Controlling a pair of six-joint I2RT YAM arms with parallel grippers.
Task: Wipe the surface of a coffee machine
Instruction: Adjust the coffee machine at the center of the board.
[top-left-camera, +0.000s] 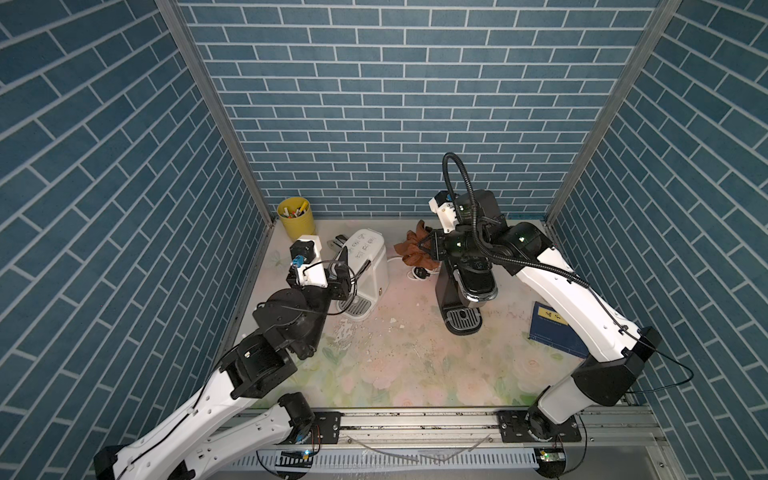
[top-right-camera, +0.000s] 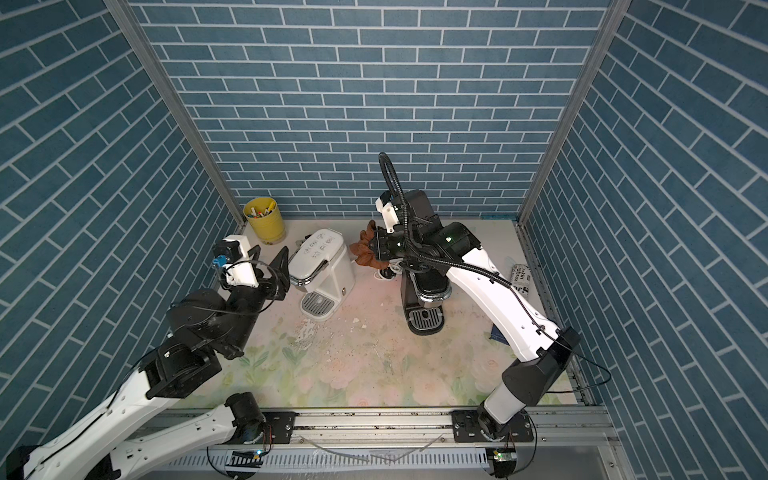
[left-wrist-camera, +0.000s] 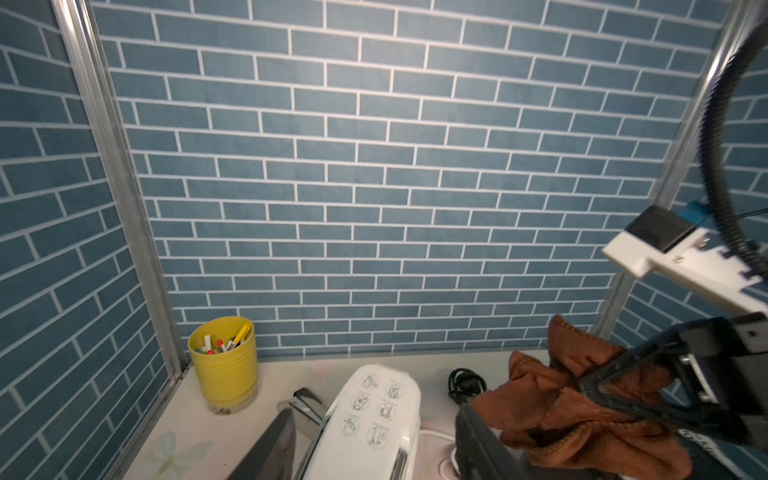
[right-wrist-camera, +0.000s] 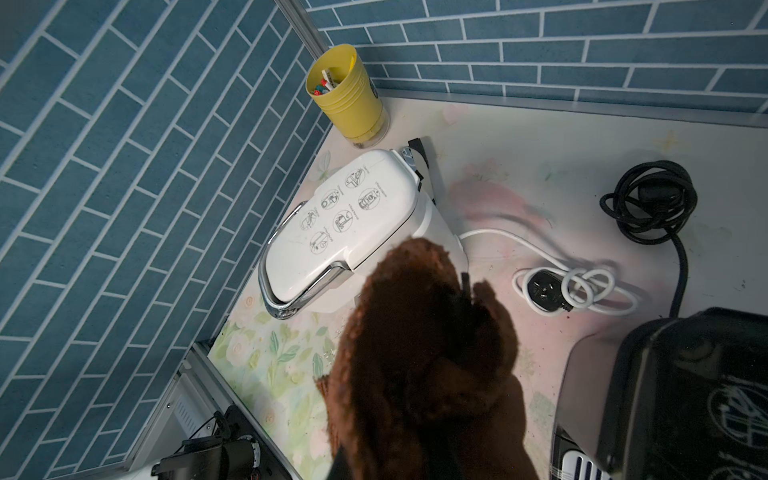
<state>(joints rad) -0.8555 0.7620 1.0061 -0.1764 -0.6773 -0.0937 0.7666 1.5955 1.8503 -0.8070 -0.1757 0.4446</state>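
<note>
A white coffee machine (top-left-camera: 368, 262) (top-right-camera: 322, 262) stands at the back left, with pictogram stickers on its lid (left-wrist-camera: 374, 407) (right-wrist-camera: 340, 232). To its right is a black coffee machine (top-left-camera: 465, 286) (top-right-camera: 424, 291), under my right arm. My right gripper (top-left-camera: 428, 246) (top-right-camera: 377, 249) is shut on a crumpled brown cloth (top-left-camera: 413, 249) (top-right-camera: 365, 253) (left-wrist-camera: 561, 411) (right-wrist-camera: 415, 353), held in the air between the two machines. The cloth hides most of its jaws in the right wrist view. My left gripper (top-right-camera: 270, 262) (left-wrist-camera: 374, 457) is open and empty, close beside the white machine's left side.
A yellow cup of pens (top-left-camera: 296, 216) (left-wrist-camera: 224, 365) stands in the back left corner. A white cable with plug (right-wrist-camera: 573, 291) and a coiled black cable (right-wrist-camera: 648, 203) lie between the machines. A blue book (top-left-camera: 552, 328) lies at the right. Crumbs (top-left-camera: 390, 328) dot the floral mat.
</note>
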